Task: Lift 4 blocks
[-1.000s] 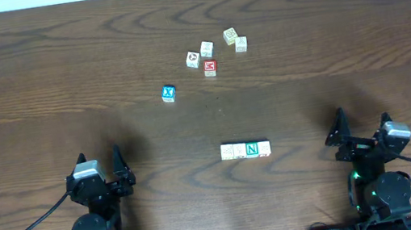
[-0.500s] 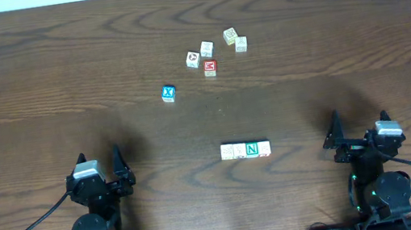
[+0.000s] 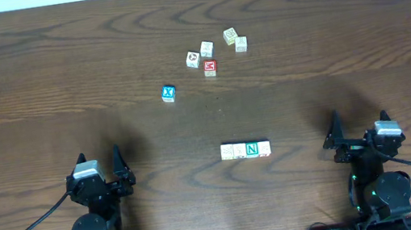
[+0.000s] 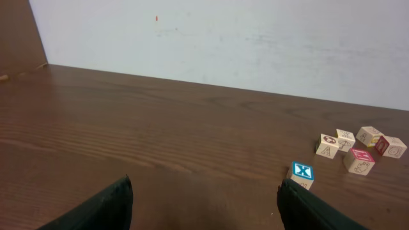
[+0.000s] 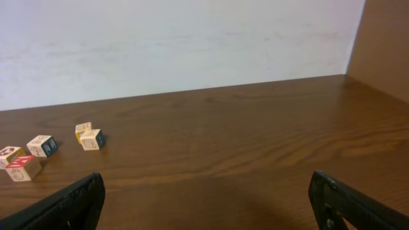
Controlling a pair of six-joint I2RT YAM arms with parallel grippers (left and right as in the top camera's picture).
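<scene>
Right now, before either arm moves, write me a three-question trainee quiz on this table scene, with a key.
1. True or false: the left gripper is shut on a block.
2. How many blocks make up the row between the two arms?
3. Fill in: the lone cube, apart from the far cluster, is blue with a white ___.
Key: 1 false; it and the right gripper both stand open and empty. 2 four. 3 X.
</scene>
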